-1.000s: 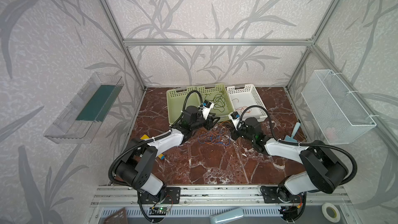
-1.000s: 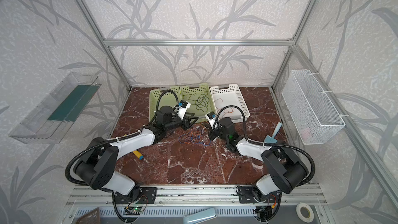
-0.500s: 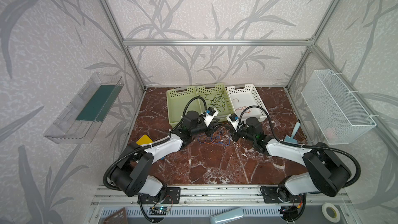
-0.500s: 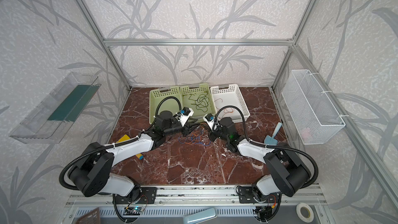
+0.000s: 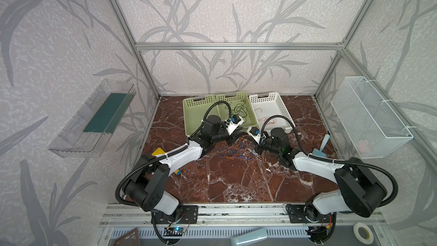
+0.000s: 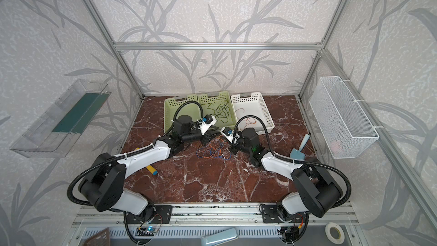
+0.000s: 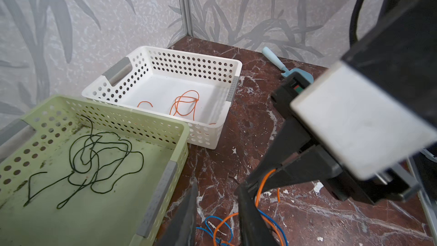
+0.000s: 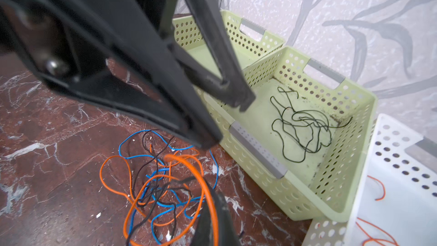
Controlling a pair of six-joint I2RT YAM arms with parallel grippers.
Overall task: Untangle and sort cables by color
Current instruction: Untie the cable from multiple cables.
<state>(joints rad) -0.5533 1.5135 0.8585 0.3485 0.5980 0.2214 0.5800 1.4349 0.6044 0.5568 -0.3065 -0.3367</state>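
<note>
Orange cable [image 8: 185, 159] is pinched in the right pincer [image 7: 264, 176], jaws pressed together, same as a second ago. That arm has barely shifted.

The change is on the other side. The left pincer [image 7: 217, 189] has shifted a little sideways by the near rim of the green basket [image 7: 179, 128], and is now almost tip to tip with the right one. Its jaws have narrowed over that second, but a gap still shows between the fingers [image 7: 186, 218] in the left wrist view, so they are spread with nothing pinched yet. The orange cable runs from the right pincer's tip down past one left finger. Whether it passes between the left fingers can't be told.

The tangle itself looks unmoved: blue, orange and dark strands looped together on the table [image 5: 236, 185], just in front of the baskets and between the two pincers. Already sorted are the dark cables [image 7: 94, 159] in the green basket and the orange strands [image 7: 184, 105] in the white basket [image 7: 236, 67].

For the task, this likely sets up a two-arm pull, with the left closing on a second spot so the orange one can be drawn free of the blue. No new cable got sorted in this second, and most of the tangle is left to do.
</note>
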